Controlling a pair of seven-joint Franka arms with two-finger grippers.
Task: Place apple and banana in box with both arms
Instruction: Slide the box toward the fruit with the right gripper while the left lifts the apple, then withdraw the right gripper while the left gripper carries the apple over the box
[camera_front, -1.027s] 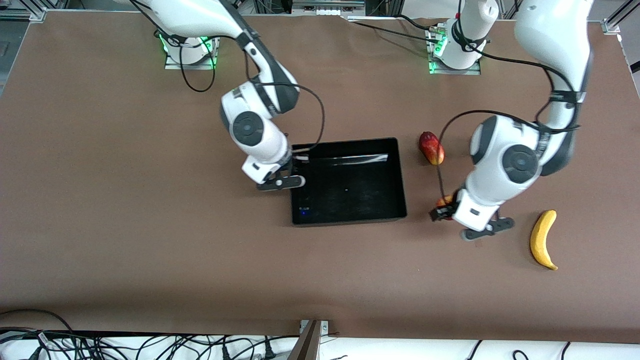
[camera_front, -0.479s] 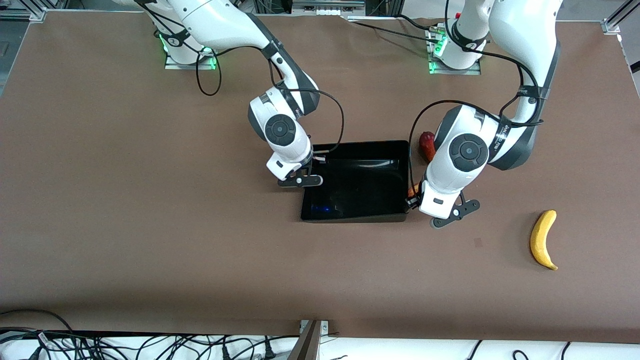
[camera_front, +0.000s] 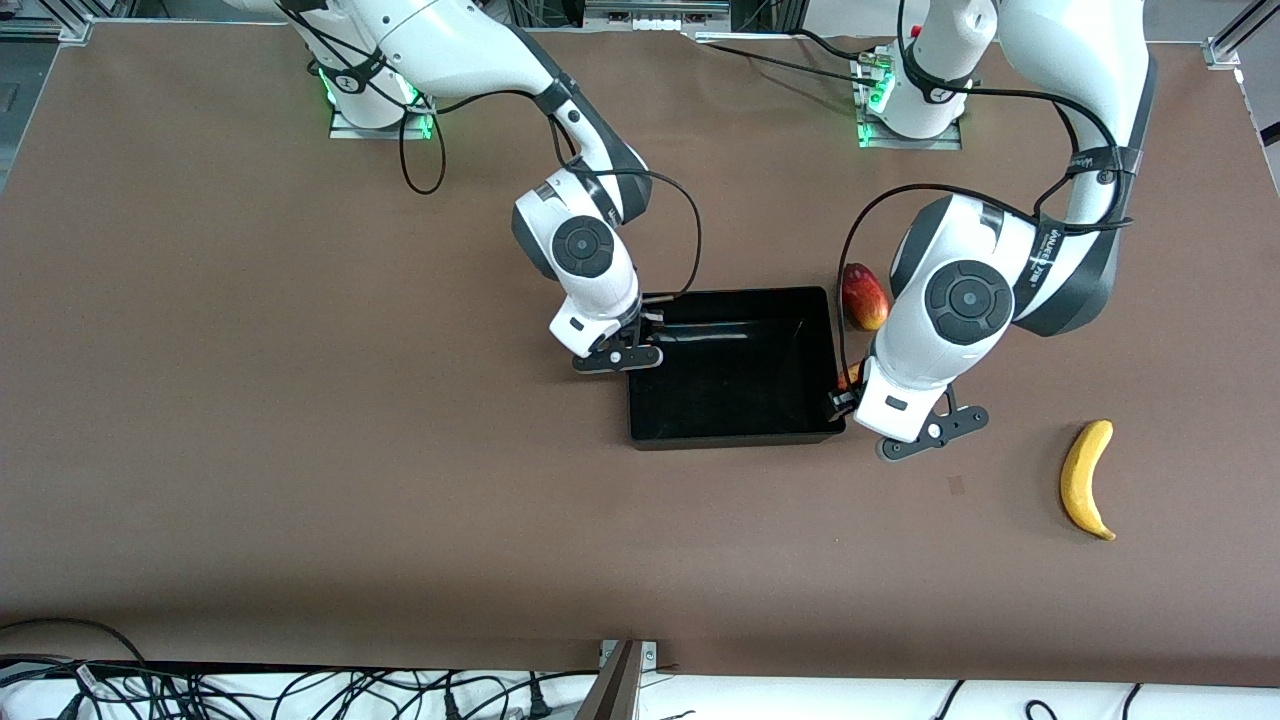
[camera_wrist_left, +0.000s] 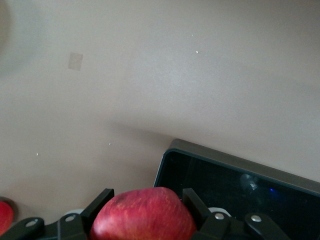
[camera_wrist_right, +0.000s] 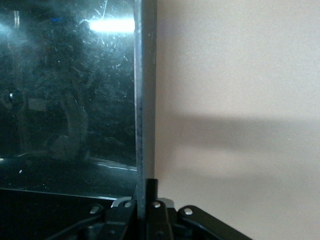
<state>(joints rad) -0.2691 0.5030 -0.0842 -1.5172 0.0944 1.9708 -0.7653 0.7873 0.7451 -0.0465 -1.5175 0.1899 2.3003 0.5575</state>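
Note:
The black box (camera_front: 735, 441) lies mid-table. My right gripper (camera_front: 647, 325) is shut on the box's wall at the right arm's end; in the right wrist view the fingers (camera_wrist_right: 165, 197) pinch that thin wall (camera_wrist_right: 145, 90). My left gripper (camera_front: 846, 392) is shut on the red apple (camera_front: 851, 377) and holds it over the box's wall at the left arm's end. The left wrist view shows the apple (camera_wrist_left: 142, 216) between the black fingers (camera_wrist_left: 95, 205), with a box corner (camera_wrist_left: 235, 161) under it. The yellow banana (camera_front: 1085, 478) lies on the table toward the left arm's end.
A red-yellow mango (camera_front: 864, 296) lies beside the box's corner at the left arm's end, farther from the front camera than the left gripper. A red sliver (camera_wrist_left: 4, 216) shows at the edge of the left wrist view. A brown mat (camera_front: 300, 450) covers the table.
The right gripper has slid the box toward the left arm's end. The left gripper has carried the apple from beside the box to the box's edge.

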